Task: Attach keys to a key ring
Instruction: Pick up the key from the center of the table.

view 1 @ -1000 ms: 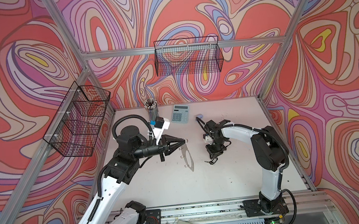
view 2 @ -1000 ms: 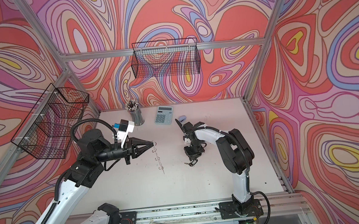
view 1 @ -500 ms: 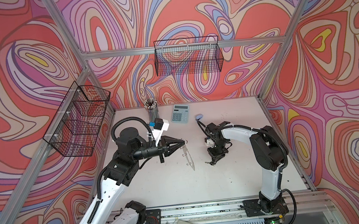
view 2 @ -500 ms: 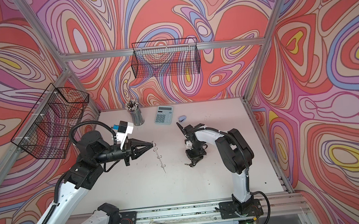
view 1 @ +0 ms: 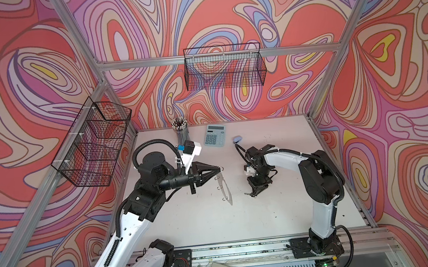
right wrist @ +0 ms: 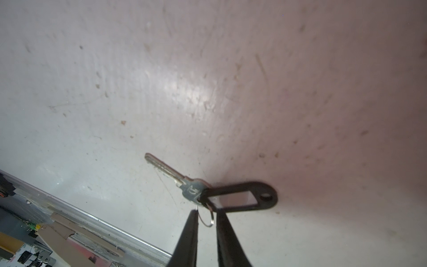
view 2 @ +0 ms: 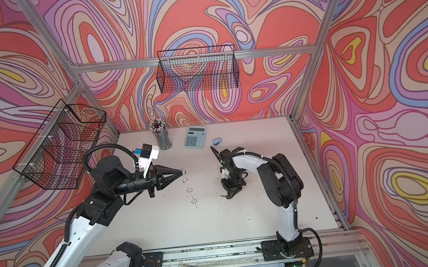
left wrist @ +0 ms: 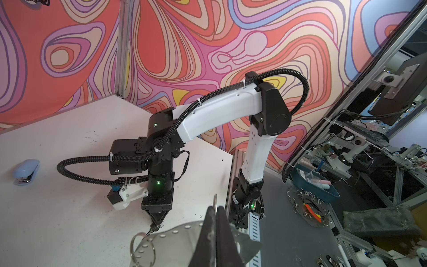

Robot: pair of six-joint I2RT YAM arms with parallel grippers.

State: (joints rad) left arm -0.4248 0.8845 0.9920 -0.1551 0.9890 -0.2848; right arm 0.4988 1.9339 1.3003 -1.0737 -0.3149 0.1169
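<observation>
The left gripper is clamped on the rim of the key ring, a thin, flat, grey-looking oval band with a dotted rim and silver wire loops, which hangs from the jaws. The band is judged light and somewhat flexible; hold it at the rim, clear of the loops. Beyond it, the right gripper stands narrowly open astride the small wire split ring of the keys, one silver metal key joined to a black oblong plastic tag, lying flat on the white table. They are judged light, hard and slippery, so a firm pinch is advised.
</observation>
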